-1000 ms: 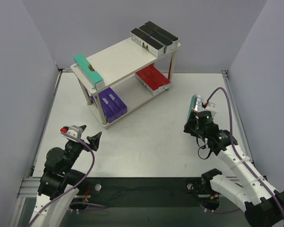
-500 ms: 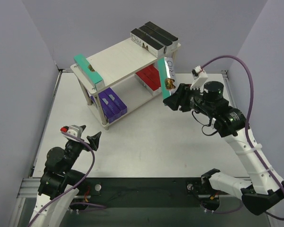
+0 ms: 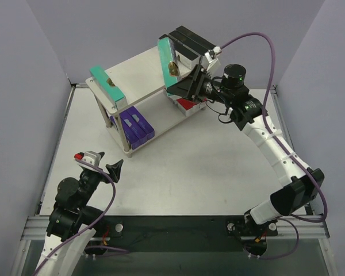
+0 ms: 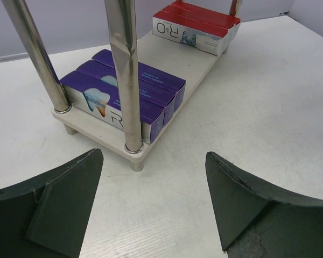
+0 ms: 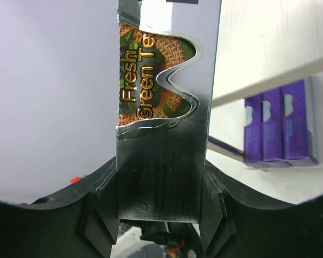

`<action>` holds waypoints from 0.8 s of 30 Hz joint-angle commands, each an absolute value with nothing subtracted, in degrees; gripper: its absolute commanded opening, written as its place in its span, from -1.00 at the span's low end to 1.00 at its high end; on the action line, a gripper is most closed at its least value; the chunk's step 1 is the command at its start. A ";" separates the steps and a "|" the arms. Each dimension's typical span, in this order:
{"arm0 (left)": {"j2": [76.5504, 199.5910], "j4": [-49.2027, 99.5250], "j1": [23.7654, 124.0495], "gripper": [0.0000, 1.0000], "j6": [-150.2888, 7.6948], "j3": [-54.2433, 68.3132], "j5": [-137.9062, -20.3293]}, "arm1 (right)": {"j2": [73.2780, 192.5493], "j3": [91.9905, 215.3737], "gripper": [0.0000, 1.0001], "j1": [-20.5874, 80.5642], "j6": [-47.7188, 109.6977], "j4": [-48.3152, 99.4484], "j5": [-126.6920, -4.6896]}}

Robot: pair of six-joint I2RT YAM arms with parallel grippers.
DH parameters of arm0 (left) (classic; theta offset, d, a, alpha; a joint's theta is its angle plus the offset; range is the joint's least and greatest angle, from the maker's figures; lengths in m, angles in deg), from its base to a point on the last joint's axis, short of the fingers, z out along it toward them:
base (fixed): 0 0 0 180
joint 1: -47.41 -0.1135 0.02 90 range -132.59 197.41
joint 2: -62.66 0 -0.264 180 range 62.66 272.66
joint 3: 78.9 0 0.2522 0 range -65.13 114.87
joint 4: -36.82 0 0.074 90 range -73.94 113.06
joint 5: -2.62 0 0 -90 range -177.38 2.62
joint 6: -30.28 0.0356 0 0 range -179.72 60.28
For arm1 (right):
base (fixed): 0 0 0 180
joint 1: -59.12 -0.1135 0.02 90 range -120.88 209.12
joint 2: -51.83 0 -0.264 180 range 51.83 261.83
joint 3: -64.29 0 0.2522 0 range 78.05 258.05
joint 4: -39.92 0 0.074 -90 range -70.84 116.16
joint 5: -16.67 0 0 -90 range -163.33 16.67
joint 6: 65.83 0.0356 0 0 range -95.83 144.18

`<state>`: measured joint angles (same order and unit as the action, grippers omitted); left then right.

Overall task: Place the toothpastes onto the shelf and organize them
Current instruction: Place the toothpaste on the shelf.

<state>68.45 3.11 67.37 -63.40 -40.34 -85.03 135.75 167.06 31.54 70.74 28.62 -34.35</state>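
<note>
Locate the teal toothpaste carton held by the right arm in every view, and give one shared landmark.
Top external: the teal carton is at upper centre, tilted above the shelf top board, in the right gripper.
Left wrist: not in it.
Right wrist: centre, upright between the fingers.
Landmark: the purple cartons on the lower board, also in left wrist and right wrist.

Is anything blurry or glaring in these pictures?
Top view: even light, no harsh shadows around the pale two-tier wooden shelf. Left wrist view: glare streaks on the shiny metal rod leg. Right wrist view: the glossy teal toothpaste carton is sharp and readable; the purple cartons behind look softer.
</note>
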 commanded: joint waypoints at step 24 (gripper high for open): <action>67.76 4.78 66.92 0.76 -62.62 -39.29 -85.27 | 150.01 173.24 0.00 21.85 100.55 48.14 -36.15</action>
